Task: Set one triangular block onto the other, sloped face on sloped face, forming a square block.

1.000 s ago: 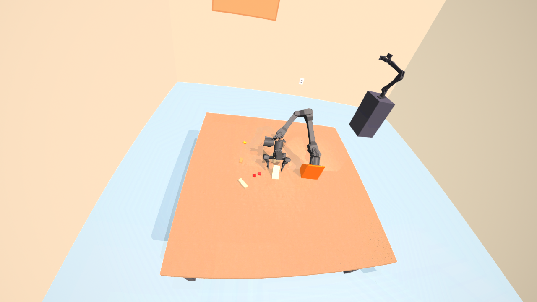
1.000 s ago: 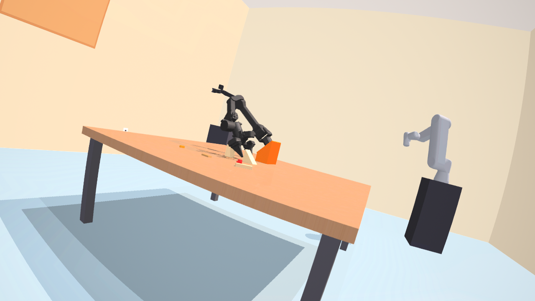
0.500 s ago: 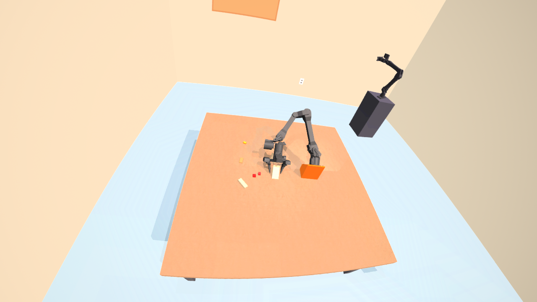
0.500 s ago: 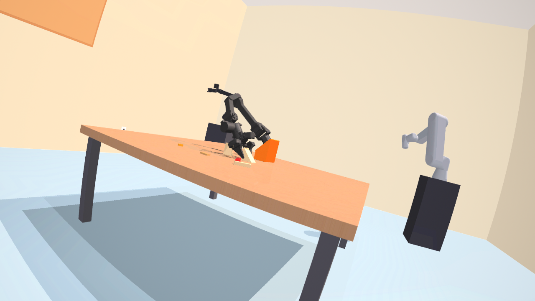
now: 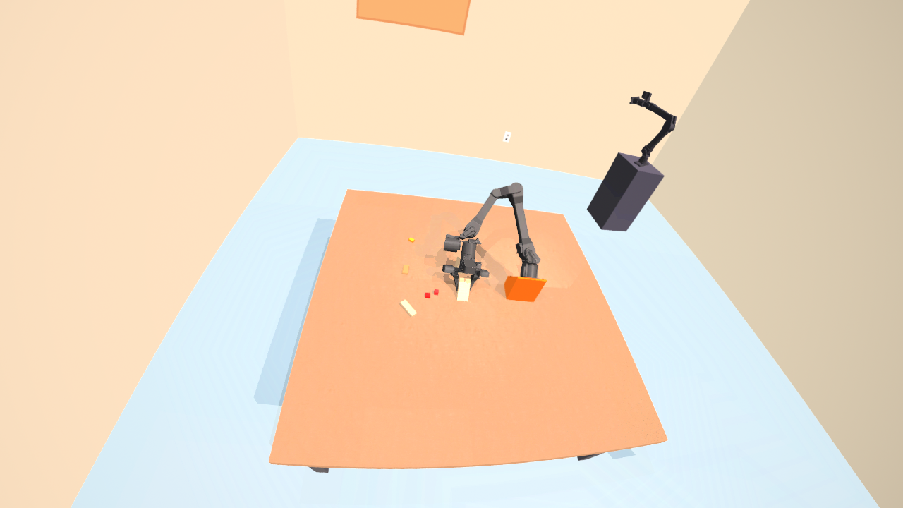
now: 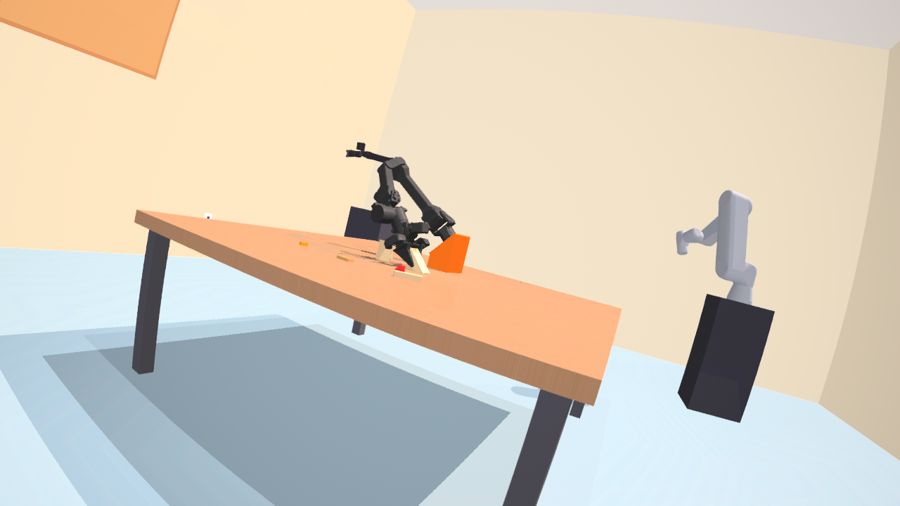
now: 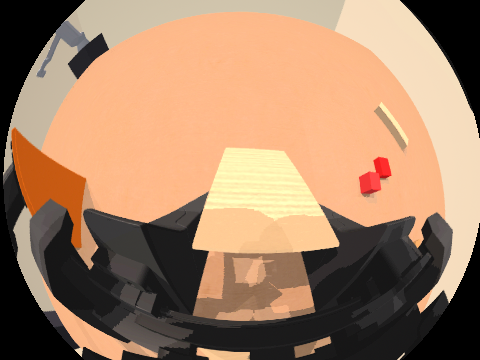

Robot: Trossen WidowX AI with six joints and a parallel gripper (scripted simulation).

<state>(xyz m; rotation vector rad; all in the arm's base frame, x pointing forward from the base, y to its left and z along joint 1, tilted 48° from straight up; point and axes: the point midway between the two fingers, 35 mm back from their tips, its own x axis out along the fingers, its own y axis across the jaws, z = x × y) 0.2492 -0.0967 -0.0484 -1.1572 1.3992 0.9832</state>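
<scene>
The gripper (image 5: 465, 283) (image 6: 415, 258) (image 7: 255, 196) grasps a triangular block (image 5: 463, 290) (image 6: 418, 261) (image 7: 260, 192); two red cubes (image 5: 431, 293) (image 6: 400, 268) (image 7: 375, 175) lie near that block.

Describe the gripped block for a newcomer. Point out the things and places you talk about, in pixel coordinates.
On the wooden table (image 5: 461, 391) (image 6: 503, 314), find the black gripper (image 5: 463, 285) (image 6: 413, 261) (image 7: 255, 196) left of the orange box (image 5: 524, 288) (image 6: 450, 254) in the top view. Its fingers hold a pale triangular block (image 5: 463, 290) (image 6: 420, 261) (image 7: 260, 190), wider than the flat pale strip (image 5: 408, 308) (image 6: 408, 275) (image 7: 392, 125) nearby.

End effector (image 5: 465, 281) (image 6: 415, 258) (image 7: 255, 196) — low, clamped shut.
</scene>
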